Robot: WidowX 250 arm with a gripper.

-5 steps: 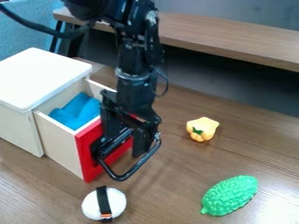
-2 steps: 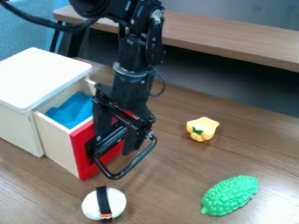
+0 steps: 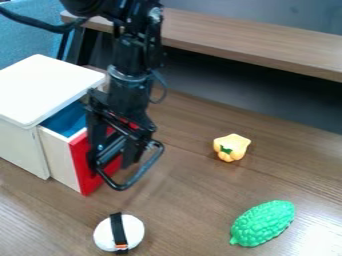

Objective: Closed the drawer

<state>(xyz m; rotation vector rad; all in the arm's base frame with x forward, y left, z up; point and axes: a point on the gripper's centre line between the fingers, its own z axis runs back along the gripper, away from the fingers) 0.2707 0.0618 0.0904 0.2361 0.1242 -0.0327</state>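
The drawer [image 3: 60, 155] is partly open, sticking out of its white-topped cabinet [image 3: 50, 92]. Its red front [image 3: 82, 165] lies behind my pincer [image 3: 119, 164], partly covered by it; whether the two touch, I cannot tell. Nor can I tell how far open my pincer is, or whether it has hold of anything. A blue cloth [image 3: 70, 121] lies inside the drawer, to the upper left of my pincer in the camera view. Nearer the camera, below my pincer, is a white rounded object [image 3: 137, 232] with a black strap [image 3: 118, 230] around it. Off to my pincer's right in that view sits a yellow toy bell pepper, and farther to the lower right lies a bumpy green toy vegetable [image 3: 262, 223], both on the wooden table [image 3: 194, 200].
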